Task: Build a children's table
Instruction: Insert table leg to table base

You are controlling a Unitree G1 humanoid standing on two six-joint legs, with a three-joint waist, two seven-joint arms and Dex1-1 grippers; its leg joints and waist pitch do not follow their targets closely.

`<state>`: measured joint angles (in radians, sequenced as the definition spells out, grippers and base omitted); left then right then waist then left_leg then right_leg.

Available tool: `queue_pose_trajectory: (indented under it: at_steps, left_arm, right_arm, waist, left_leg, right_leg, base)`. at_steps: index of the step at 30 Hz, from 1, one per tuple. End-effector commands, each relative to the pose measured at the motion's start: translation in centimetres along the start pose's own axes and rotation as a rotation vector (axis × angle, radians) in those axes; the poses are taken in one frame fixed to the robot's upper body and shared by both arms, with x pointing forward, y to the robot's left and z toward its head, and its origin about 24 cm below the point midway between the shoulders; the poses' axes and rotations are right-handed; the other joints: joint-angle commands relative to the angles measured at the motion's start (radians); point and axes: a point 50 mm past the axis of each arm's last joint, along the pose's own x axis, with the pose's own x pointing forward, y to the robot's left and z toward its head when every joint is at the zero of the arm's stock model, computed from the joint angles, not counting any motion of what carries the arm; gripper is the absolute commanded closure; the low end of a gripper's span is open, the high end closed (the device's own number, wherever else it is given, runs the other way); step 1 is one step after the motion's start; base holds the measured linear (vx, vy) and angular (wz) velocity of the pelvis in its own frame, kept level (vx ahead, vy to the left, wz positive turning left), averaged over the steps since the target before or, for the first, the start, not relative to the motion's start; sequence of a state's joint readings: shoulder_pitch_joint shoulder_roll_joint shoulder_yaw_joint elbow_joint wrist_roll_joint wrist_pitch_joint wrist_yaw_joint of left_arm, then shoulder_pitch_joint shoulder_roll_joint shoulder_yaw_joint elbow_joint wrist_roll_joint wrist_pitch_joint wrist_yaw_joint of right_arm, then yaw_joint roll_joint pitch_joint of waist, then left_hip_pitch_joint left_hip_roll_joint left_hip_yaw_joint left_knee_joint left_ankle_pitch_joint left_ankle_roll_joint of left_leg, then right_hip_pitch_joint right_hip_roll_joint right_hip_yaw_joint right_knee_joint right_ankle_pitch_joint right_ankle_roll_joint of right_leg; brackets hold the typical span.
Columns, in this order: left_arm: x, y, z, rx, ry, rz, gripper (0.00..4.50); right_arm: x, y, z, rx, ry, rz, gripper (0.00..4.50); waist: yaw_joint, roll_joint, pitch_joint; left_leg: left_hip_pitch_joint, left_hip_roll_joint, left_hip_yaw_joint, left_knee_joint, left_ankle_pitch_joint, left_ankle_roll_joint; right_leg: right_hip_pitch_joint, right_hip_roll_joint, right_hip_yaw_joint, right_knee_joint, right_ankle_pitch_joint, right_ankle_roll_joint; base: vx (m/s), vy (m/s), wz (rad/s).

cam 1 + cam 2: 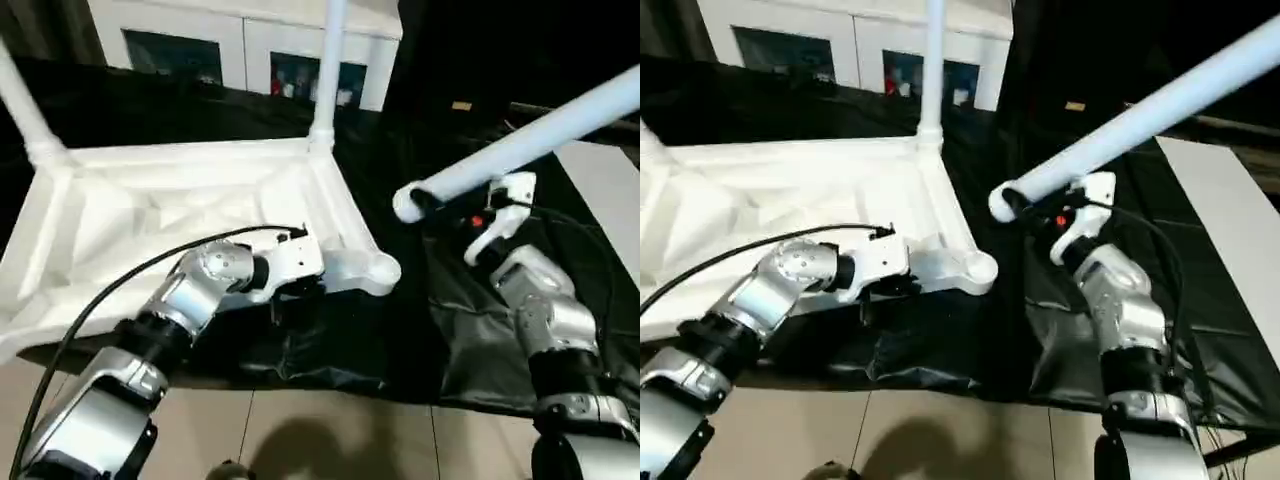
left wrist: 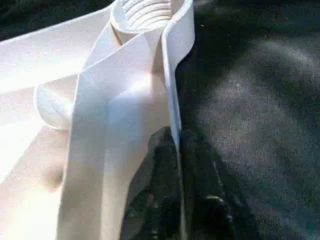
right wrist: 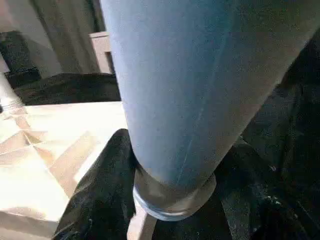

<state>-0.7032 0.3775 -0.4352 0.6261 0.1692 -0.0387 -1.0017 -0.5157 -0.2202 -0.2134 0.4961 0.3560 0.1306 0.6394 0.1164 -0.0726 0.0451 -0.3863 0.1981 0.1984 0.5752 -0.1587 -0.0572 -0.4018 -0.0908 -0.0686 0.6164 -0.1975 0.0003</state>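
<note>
**Holding a leg above the upturned tabletop**

Lying underside up on a black cloth (image 1: 350, 350), the white tabletop (image 1: 150, 215) shows its ribbed underside. Two legs stand upright in its far corner sockets: one at the far left corner (image 1: 22, 105), one at the far right corner (image 1: 328, 70). The near right corner socket (image 1: 383, 268) is open, and the left wrist view shows its threaded interior (image 2: 145, 12). The left gripper (image 1: 290, 290) is pressed together on the thin rim wall of the tabletop just beside that socket; in the left wrist view one black finger (image 2: 160, 190) lies on each side of the wall. The right gripper (image 1: 478, 215) pinches a third leg (image 1: 530, 140) near its lower end, its fingers set around the shaft. This leg slants up toward the right, and its open lower end (image 1: 408, 203) hangs in the air near the empty socket, apart from it. In the right wrist view the leg's ringed end (image 3: 172, 197) hangs above the cloth, with the tabletop beside it. A white cabinet with dark glass doors (image 1: 245, 50) stands behind the work
</note>
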Motion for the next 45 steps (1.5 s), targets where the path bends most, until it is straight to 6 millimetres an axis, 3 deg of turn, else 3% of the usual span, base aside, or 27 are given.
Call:
queue_pose_trajectory:
  at_steps: [1, 5, 8, 9, 12, 14, 15, 16, 18, 20, 21, 22, 23, 24, 25, 29, 31, 32, 34, 35, 36, 37, 38, 39, 40, 41, 45]
  left_arm:
    - [-0.7, 1.3, 2.8, 0.127, -0.108, 0.012, 3.93]
    - [-1.5, 1.7, 3.2, 0.106, -0.198, 0.076, 3.56]
    - [-2.1, 1.8, 3.9, 0.039, -0.291, 0.126, 3.31]
    - [-2.4, 2.0, 4.1, -0.002, -0.321, 0.164, 3.19]
    - [-3.2, 2.3, 4.3, -0.155, -0.402, 0.276, 2.99]
    - [-3.7, 2.2, 4.3, -0.224, -0.441, 0.35, 2.86]
    - [-4.4, 1.8, 4.3, -0.34, -0.51, 0.442, 2.7]
    - [-4.4, 1.7, 4.3, -0.35, -0.515, 0.45, 2.69]
    - [-4.9, 0.6, 4.2, -0.414, -0.562, 0.486, 2.69]
    - [-5.2, -0.9, 4.2, -0.451, -0.594, 0.489, 2.69]
    - [-5.4, -1.7, 4.2, -0.482, -0.609, 0.515, 2.69]
    - [-5.4, -1.8, 4.1, -0.487, -0.612, 0.524, 2.69]
    - [-5.9, -2.5, 3.8, -0.521, -0.618, 0.612, 2.69]
    - [-5.9, -2.5, 3.8, -0.521, -0.618, 0.612, 2.69]
    - [-6.1, -2.6, 3.5, -0.516, -0.594, 0.677, 2.69]
    - [-6.9, -3.4, 2.4, -0.573, -0.534, 0.909, 2.69]
    - [-7.4, -3.9, 1.9, -0.609, -0.502, 1.012, 2.69]
    - [-7.5, -4.2, 1.4, -0.643, -0.475, 1.067, 2.69]
    - [-7.6, -5.0, 0.6, -0.682, -0.429, 1.127, 2.69]
    - [-7.6, -5.5, 0.2, -0.705, -0.398, 1.157, 2.69]
    - [-7.5, -5.8, -0.1, -0.718, -0.38, 1.174, 2.69]
    - [-7.6, -6.2, -0.2, -0.74, -0.379, 1.194, 2.69]
    - [-7.6, -6.5, -0.3, -0.754, -0.383, 1.208, 2.69]
    - [-7.6, -7.0, -0.3, -0.749, -0.366, 1.218, 2.69]
    - [-7.6, -7.6, -0.2, -0.749, -0.359, 1.213, 2.69]
    - [-7.6, -7.6, -0.2, -0.749, -0.359, 1.212, 2.69]
    - [-7.3, -7.9, 0.3, -0.742, -0.382, 1.126, 2.69]
  right_arm:
    - [-0.4, 0.4, -0.1, 0.024, -0.017, -0.029, 2.59]
    - [-1.0, 1.7, -0.9, 0.053, -0.003, -0.031, 2.59]
    - [-1.4, 2.1, -1.1, 0.049, 0.015, -0.042, 2.59]
    - [-1.5, 2.3, -1.1, 0.031, 0.034, -0.04, 2.59]
    - [-2.0, 2.7, -0.6, -0.006, 0.064, -0.036, 2.59]
    - [-2.2, 3.1, -0.2, -0.007, 0.083, -0.024, 2.59]
    - [-2.5, 3.7, 0.2, -0.003, 0.125, 0.021, 2.59]
    - [-2.5, 3.7, 0.3, -0.003, 0.129, 0.025, 2.59]
    - [-2.8, 4.6, 0.4, 0.023, 0.18, 0.084, 2.59]
    - [-3.3, 5.6, 0.4, 0.046, 0.244, 0.168, 2.59]
    - [-3.6, 6.3, 0.2, 0.076, 0.292, 0.224, 2.59]
    - [-3.7, 6.4, 0.2, 0.078, 0.3, 0.237, 2.59]
    - [-4.4, 7.2, 0.0, 0.073, 0.358, 0.325, 2.59]
    - [-4.4, 7.2, 0.0, 0.073, 0.358, 0.325, 2.59]
    - [-4.6, 7.2, -0.2, 0.055, 0.375, 0.326, 2.59]
    - [-5.1, 6.2, -0.8, -0.064, 0.345, 0.162, 2.59]
    - [-5.2, 6.2, -0.4, -0.038, 0.243, 0.067, 2.59]
    - [-5.4, 6.4, -0.1, -0.044, 0.174, 0.031, 2.59]
    - [-6.0, 6.5, -0.2, -0.052, 0.102, -0.031, 2.59]
    - [-6.5, 6.4, -0.2, -0.068, 0.06, -0.071, 2.59]
    - [-6.7, 6.4, -0.3, -0.078, 0.038, -0.095, 2.59]
    - [-7.1, 6.4, -0.6, -0.085, 0.015, -0.123, 2.6]
    - [-7.4, 6.4, -0.8, -0.089, 0.004, -0.14, 2.6]
    - [-7.9, 6.5, -1.3, -0.101, -0.015, -0.159, 2.6]
    - [-8.4, 6.7, -1.8, -0.122, -0.04, -0.191, 2.6]
    - [-8.5, 6.7, -1.8, -0.123, -0.041, -0.193, 2.6]
    - [-8.9, 7.6, -2.8, -0.167, -0.055, -0.194, 2.6]
  waist:
    - [-0.001, 0.011, -0.066]
    - [-0.004, 0.013, -0.065]
    - [-0.007, 0.014, -0.064]
    - [-0.008, 0.02, -0.062]
    - [-0.01, 0.018, -0.059]
    - [-0.012, 0.024, -0.058]
    - [-0.013, 0.024, -0.057]
    - [-0.013, 0.022, -0.054]
    - [-0.015, 0.026, -0.055]
    - [-0.016, 0.022, -0.052]
    - [-0.016, 0.013, -0.052]
    - [-0.015, 0.018, -0.053]
    - [-0.016, 0.011, -0.053]
    - [-0.014, 0.012, -0.053]
    - [-0.015, 0.006, -0.049]
    - [-0.012, 0.003, -0.045]
    - [-0.014, 0.004, -0.045]
    - [-0.014, 0.01, -0.046]
    - [-0.016, 0.01, -0.046]
    - [-0.017, 0.017, -0.045]
    - [-0.018, 0.016, -0.043]
    - [-0.016, 0.028, -0.044]
    - [-0.019, 0.022, -0.044]
    - [-0.014, 0.051, -0.043]
    - [-0.021, 0.038, -0.038]
    - [-0.025, 0.045, -0.039]
    - [-0.032, 0.053, -0.037]
  left_leg:
    - [0.028, 0.038, -0.016, -0.063, -0.163, 0.002]
    - [0.029, 0.039, -0.015, -0.063, -0.171, -0.004]
    - [0.029, 0.039, -0.015, -0.066, -0.193, -0.011]
    - [0.031, 0.04, -0.014, -0.067, -0.207, -0.018]
    - [0.03, 0.041, -0.015, -0.068, -0.224, -0.026]
    - [0.029, 0.04, -0.016, -0.069, -0.236, -0.027]
    - [0.031, 0.04, -0.015, -0.068, -0.248, -0.027]
    - [0.025, 0.042, -0.018, -0.069, -0.238, -0.023]
    - [0.026, 0.039, -0.017, -0.067, -0.234, -0.016]
    - [0.025, 0.04, -0.016, -0.068, -0.237, -0.013]
    - [0.02, 0.042, -0.018, -0.069, -0.223, -0.01]
    - [0.021, 0.042, -0.017, -0.067, -0.212, -0.002]
    - [0.019, 0.041, -0.018, -0.066, -0.212, 0.003]
    - [0.019, 0.043, -0.018, -0.065, -0.207, 0.003]
    - [0.019, 0.042, -0.015, -0.066, -0.216, 0.004]
    - [0.022, 0.044, -0.018, -0.069, -0.254, -0.029]
    - [0.022, 0.041, -0.018, -0.07, -0.27, -0.036]
    - [0.022, 0.04, -0.02, -0.071, -0.28, -0.038]
    - [0.023, 0.042, -0.024, -0.073, -0.306, -0.042]
    - [0.023, 0.044, -0.023, -0.074, -0.319, -0.049]
    - [0.021, 0.041, -0.023, -0.075, -0.331, -0.049]
    - [0.024, 0.038, -0.026, -0.076, -0.347, -0.049]
    - [0.023, 0.04, -0.025, -0.076, -0.357, -0.048]
    - [0.024, 0.038, -0.03, -0.078, -0.377, -0.054]
    - [0.023, 0.038, -0.029, -0.08, -0.409, -0.051]
    - [0.022, 0.037, -0.029, -0.079, -0.434, -0.052]
    - [0.023, 0.032, -0.032, -0.079, -0.453, -0.033]
  right_leg:
    - [0.048, -0.058, 0.045, -0.056, -0.012, -0.203]
    - [0.048, -0.057, 0.044, -0.051, 0.016, -0.216]
    - [0.048, -0.058, 0.044, -0.053, -0.016, -0.219]
    - [0.046, -0.058, 0.046, -0.056, -0.036, -0.218]
    - [0.048, -0.055, 0.047, -0.056, -0.052, -0.216]
    - [0.048, -0.054, 0.047, -0.06, -0.082, -0.206]
    - [0.045, -0.053, 0.048, -0.065, -0.108, -0.198]
    - [0.052, -0.055, 0.047, -0.065, -0.103, -0.202]
    - [0.047, -0.052, 0.048, -0.07, -0.126, -0.192]
    - [0.045, -0.05, 0.049, -0.075, -0.151, -0.175]
    - [0.052, -0.05, 0.048, -0.071, -0.143, -0.17]
    - [0.049, -0.048, 0.049, -0.071, -0.126, -0.165]
    - [0.05, -0.047, 0.048, -0.072, -0.137, -0.159]
    - [0.051, -0.048, 0.048, -0.074, -0.134, -0.152]
    - [0.043, -0.046, 0.05, -0.08, -0.155, -0.137]
    - [0.035, -0.051, 0.05, -0.092, -0.27, -0.086]
    - [0.031, -0.049, 0.051, -0.095, -0.282, -0.076]
    - [0.031, -0.049, 0.05, -0.095, -0.29, -0.07]
    - [0.029, -0.045, 0.048, -0.098, -0.284, -0.052]
    - [0.026, -0.045, 0.05, -0.101, -0.274, -0.045]
    - [0.026, -0.044, 0.049, -0.102, -0.283, -0.041]
    - [0.026, -0.043, 0.049, -0.101, -0.299, -0.035]
    - [0.025, -0.042, 0.05, -0.106, -0.302, -0.032]
    - [0.024, -0.044, 0.049, -0.105, -0.307, -0.031]
    - [0.023, -0.04, 0.047, -0.112, -0.325, -0.025]
    - [0.022, -0.039, 0.047, -0.119, -0.34, -0.022]
    - [0.02, -0.04, 0.046, -0.124, -0.414, -0.016]
  base:
    - [0.0, 0.0, 0.0]
    - [0.0, 0.0, 0.0]
    - [0.0, 0.0, 0.0]
    - [0.0, 0.0, 0.0]
    - [0.0, 0.0, 0.0]
    - [0.0, 0.0, 0.0]
    - [0.0, 0.0, 0.0]
    - [0.0, 0.0, 0.0]
    - [0.0, 0.0, 0.0]
    - [0.0, 0.0, 0.0]
    - [0.0, 0.0, 0.0]
    - [0.0, 0.0, 0.0]
    - [0.0, 0.0, 0.0]
    - [0.0, 0.0, 0.0]
    - [0.0, 0.0, 0.0]
    - [0.0, 0.0, 0.0]
    - [0.0, 0.0, 0.0]
    - [0.0, 0.0, 0.0]
    - [0.0, 0.0, 0.0]
    - [0.0, 0.0, 0.0]
    - [0.0, 0.0, 0.0]
    - [0.0, 0.0, 0.0]
    - [0.0, 0.0, 0.0]
    - [0.0, 0.0, 0.0]
    - [0.0, 0.0, 0.0]
    - [0.0, 0.0, 0.0]
    - [0.0, 0.0, 0.0]
